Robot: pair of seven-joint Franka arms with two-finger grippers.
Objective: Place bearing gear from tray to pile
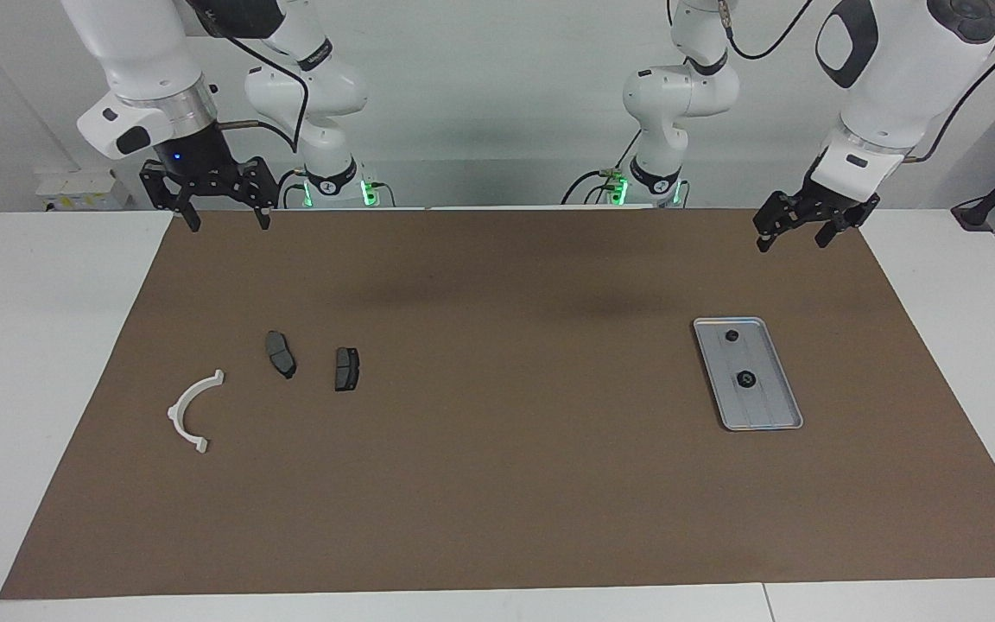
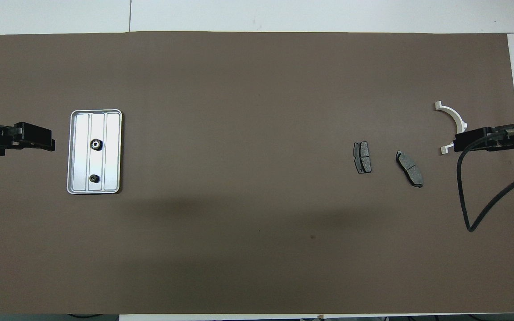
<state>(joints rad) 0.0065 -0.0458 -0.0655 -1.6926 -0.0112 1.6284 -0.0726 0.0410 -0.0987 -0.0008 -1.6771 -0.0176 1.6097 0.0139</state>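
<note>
On the tray (image 1: 772, 413), toward the left arm's end of the table (image 1: 57, 345), two gears (image 1: 745, 378) sit ungrasped, well apart from the pile (image 1: 346, 369); left hand (image 1: 793, 234) and right hand (image 1: 221, 216) hang released, empty, presumably awaiting pickup.

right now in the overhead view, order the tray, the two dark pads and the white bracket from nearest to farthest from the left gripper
1. Tray, beside the left gripper, at the left arm's end.
2. Dark pad nearer the table's middle.
3. Second dark pad, beside it.
4. White bracket, at the right arm's end.
</note>
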